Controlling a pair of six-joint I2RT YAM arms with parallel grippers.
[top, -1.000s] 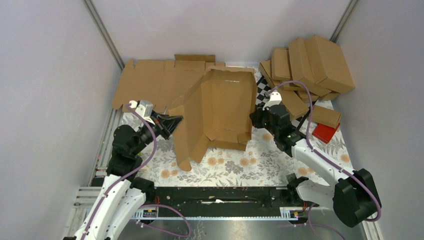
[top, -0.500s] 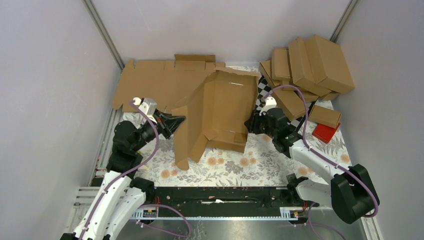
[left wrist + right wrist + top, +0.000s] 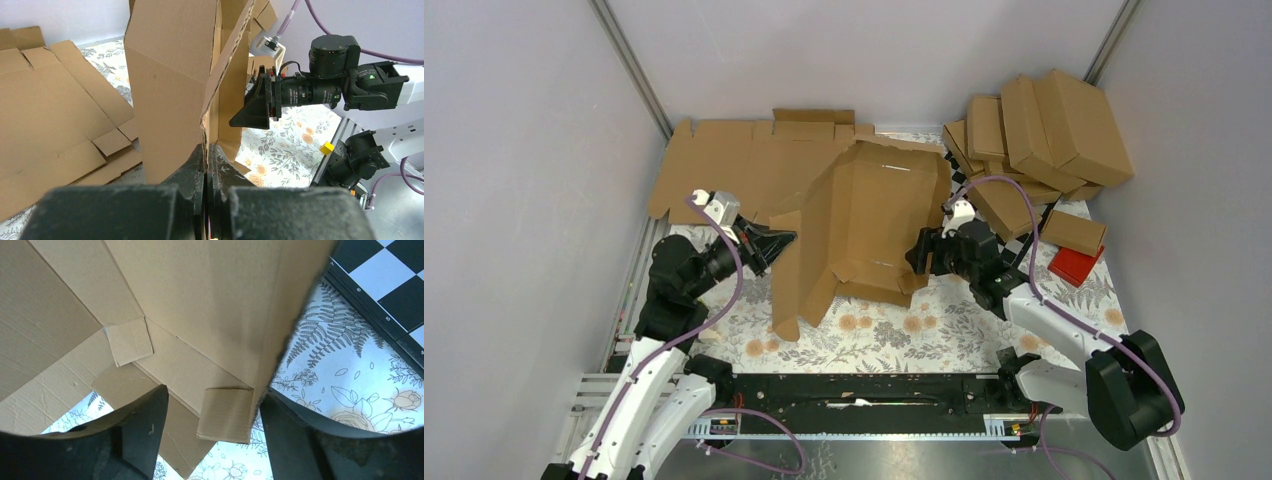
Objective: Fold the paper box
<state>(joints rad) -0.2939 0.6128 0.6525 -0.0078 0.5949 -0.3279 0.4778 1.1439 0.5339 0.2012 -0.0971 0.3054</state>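
The paper box [image 3: 864, 225] stands half-folded in the middle of the table, its brown walls raised and its open side facing up. My left gripper [image 3: 782, 240] is shut on the edge of the left wall. In the left wrist view that wall [image 3: 170, 75] rises straight out of the pinched left gripper [image 3: 206, 147]. My right gripper [image 3: 921, 252] is open at the box's near right corner. In the right wrist view, a small corner tab [image 3: 225, 412] and the right wall's edge [image 3: 280, 340] lie between its spread fingers [image 3: 150, 425], with the right gripper [image 3: 212, 395] gripping nothing.
Flat cardboard sheets [image 3: 724, 165] lie at the back left. Several finished cartons [image 3: 1044, 130] are piled at the back right over a checkered board [image 3: 954, 185]. A red block [image 3: 1074, 265] sits near the right wall. Floral cloth [image 3: 904, 325] covers the table.
My right gripper has opened and slid down and nearer along the box's right wall to its near corner. The box leans a little further right. The left gripper keeps its hold.
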